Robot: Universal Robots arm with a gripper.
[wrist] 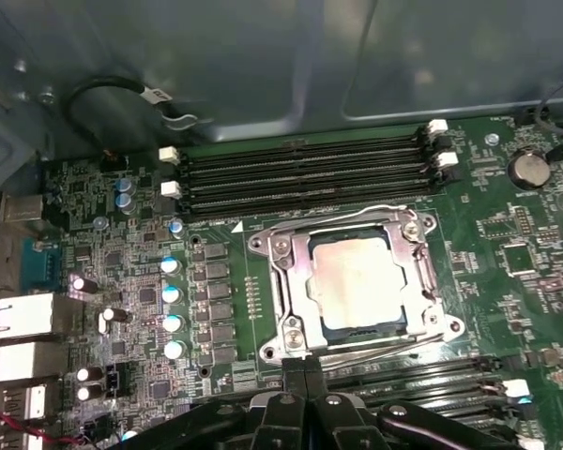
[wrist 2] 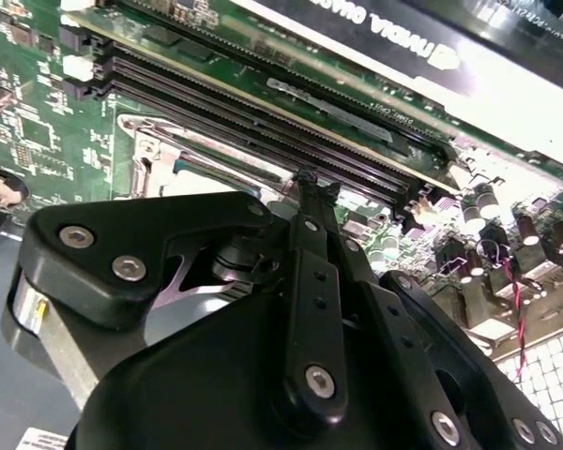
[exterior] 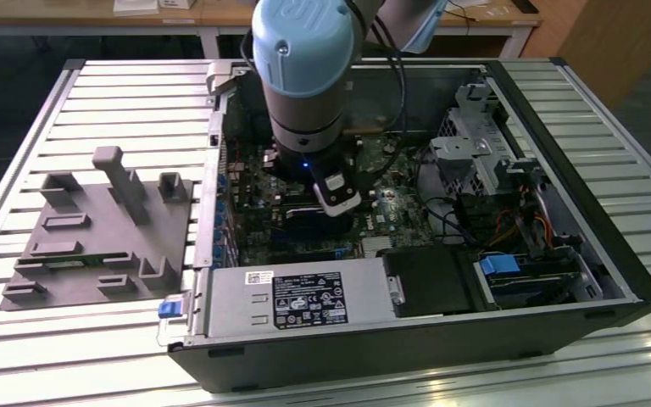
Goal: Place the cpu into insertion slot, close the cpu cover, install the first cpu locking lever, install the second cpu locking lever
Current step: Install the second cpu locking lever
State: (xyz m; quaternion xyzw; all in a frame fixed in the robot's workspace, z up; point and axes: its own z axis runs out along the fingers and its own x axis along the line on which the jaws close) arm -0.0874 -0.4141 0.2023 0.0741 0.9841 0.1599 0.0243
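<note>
The cpu (wrist: 352, 286), a pale silver square, lies in the insertion slot (wrist: 263, 244) on the green motherboard. The cpu cover (wrist: 296, 272), a silver frame with a window, lies flat around the chip's edges. Thin wire levers (wrist: 430, 281) run along the frame's sides; I cannot tell whether they are hooked. My gripper (wrist: 296, 367) is shut with its black fingertips pressed together, right at one edge of the socket. In the second wrist view the gripper (wrist 2: 310, 180) points at the socket's corner (wrist 2: 159, 155). In the exterior view the gripper (exterior: 323, 212) reaches down inside the open computer case.
Long black memory slots (wrist: 305, 169) flank the socket. A grey power supply (exterior: 292, 297) and drive cage (exterior: 484, 153) crowd the case. A graphics card (wrist 2: 432, 47) stands close by. A grey fixture plate (exterior: 99, 229) lies at the exterior view's left.
</note>
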